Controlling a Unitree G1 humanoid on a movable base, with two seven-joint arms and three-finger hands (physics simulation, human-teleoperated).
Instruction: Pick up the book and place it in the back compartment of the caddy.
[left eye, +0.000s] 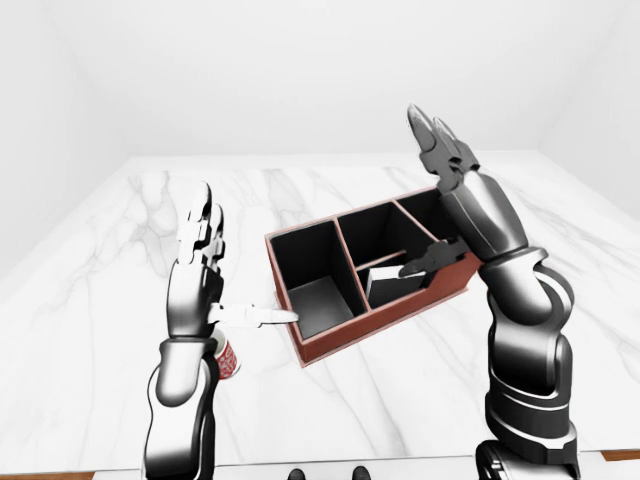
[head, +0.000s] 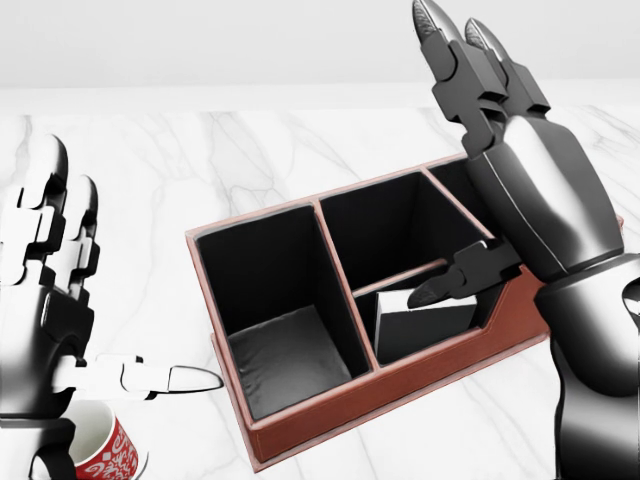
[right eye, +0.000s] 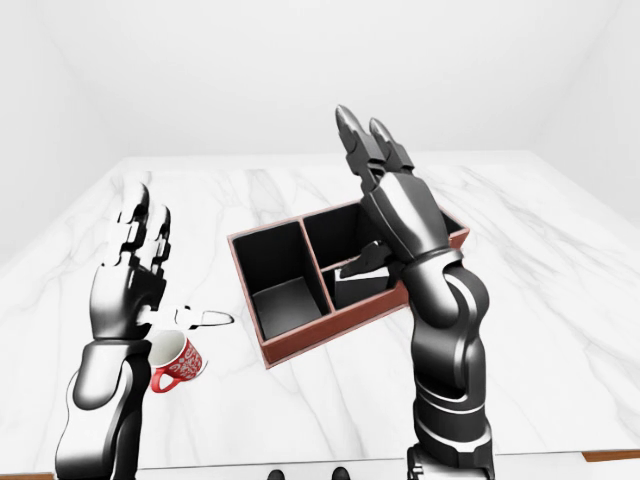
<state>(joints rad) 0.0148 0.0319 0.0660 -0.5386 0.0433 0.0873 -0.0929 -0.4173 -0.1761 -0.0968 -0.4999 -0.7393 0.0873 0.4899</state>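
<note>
Red mug (right eye: 176, 364) low on the white table (left eye: 90, 330), under the left hand (head: 50, 300), fingers spread. Book (head: 425, 330) upright in the caddy's (head: 300, 430) small near compartment. Right hand (head: 520, 170) raised above, fingers spread, empty.

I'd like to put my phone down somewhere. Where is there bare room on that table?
The marble table is bare left of the left hand, and beyond the caddy at the top. It's crowded by the mug, and around the right hand.

Glossy dark-metal arms, segmented three-finger hands (left hand (head: 55, 300) paler).
</note>
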